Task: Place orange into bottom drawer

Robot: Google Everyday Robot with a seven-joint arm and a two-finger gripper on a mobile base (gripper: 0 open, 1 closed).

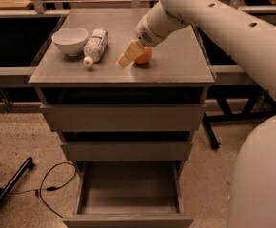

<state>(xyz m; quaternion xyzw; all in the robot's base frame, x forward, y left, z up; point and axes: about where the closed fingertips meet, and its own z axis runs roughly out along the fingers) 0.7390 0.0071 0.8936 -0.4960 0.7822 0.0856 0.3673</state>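
Observation:
The orange (pixel 144 56) sits on the grey cabinet top (pixel 176 65), right of centre. My gripper (pixel 133 55) is open above the cabinet top, near the orange and not yet down at it, with the white arm reaching in from the upper right. The far side of the orange is hidden by the wrist. The bottom drawer (pixel 128 186) is pulled open at the foot of the cabinet, and its shallow grey interior holds nothing.
A white bowl (pixel 70 40) and a plastic bottle (pixel 95 45) lying on its side are at the left of the cabinet top. The two upper drawers (pixel 123 118) are closed. A black cable (pixel 52 186) lies on the floor at the left.

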